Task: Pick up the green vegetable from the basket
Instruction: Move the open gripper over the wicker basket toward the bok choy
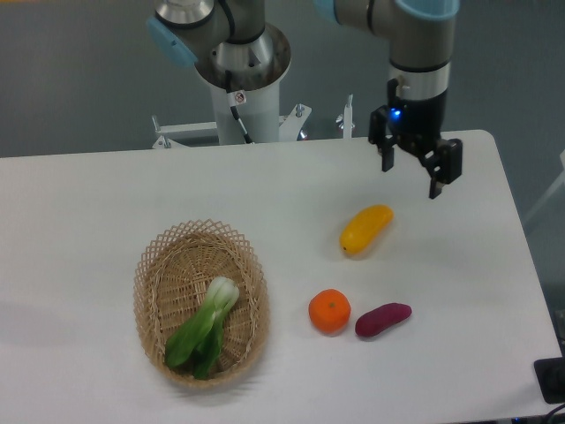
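Inside the basket [155, 265] lies only 1 green vegetable [203, 328].

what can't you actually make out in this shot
- Underside of the green vegetable: hidden against the basket floor; single overhead camera.
- Gripper fingertips: small and dark, so the pads' surfaces are unclear, though the jaws stand apart and hold nothing.
- Upper arm and second joint: cut off by the top edge.
- Dark object at bottom right: cut by the frame edge, unidentifiable.
- Far sides of the yellow fruit, orange and purple sweet potato: unseen.
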### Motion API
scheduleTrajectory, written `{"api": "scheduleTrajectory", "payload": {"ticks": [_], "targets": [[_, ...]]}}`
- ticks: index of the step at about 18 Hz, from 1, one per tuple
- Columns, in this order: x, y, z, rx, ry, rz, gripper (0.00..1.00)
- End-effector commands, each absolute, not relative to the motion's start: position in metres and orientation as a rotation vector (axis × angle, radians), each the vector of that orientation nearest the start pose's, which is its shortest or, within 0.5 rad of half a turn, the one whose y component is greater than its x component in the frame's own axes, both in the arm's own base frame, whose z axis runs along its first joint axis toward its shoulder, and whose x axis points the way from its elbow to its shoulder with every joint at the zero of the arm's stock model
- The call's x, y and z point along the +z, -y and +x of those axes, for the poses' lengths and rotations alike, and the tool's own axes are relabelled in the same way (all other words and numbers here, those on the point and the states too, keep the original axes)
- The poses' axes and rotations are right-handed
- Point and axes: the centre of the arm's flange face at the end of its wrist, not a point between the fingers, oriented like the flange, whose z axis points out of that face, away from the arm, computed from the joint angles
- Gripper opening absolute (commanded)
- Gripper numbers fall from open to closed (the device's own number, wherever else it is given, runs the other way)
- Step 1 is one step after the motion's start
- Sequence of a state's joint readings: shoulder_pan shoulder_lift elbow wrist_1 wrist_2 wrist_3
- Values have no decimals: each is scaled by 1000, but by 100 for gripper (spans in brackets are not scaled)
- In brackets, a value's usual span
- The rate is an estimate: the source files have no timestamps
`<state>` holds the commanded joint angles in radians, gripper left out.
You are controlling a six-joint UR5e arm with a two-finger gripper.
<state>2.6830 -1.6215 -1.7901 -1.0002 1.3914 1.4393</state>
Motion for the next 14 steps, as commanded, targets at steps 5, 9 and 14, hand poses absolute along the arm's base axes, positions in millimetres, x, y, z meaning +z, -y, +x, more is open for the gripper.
{"api": "scheduleTrajectory", "payload": {"ticks": [5, 9, 14], "targets": [[408, -408, -359, 264, -396, -2818, 100], [397, -446, -327, 241, -392, -2802, 100], [373, -472, -296, 151, -357, -2824, 100]]}}
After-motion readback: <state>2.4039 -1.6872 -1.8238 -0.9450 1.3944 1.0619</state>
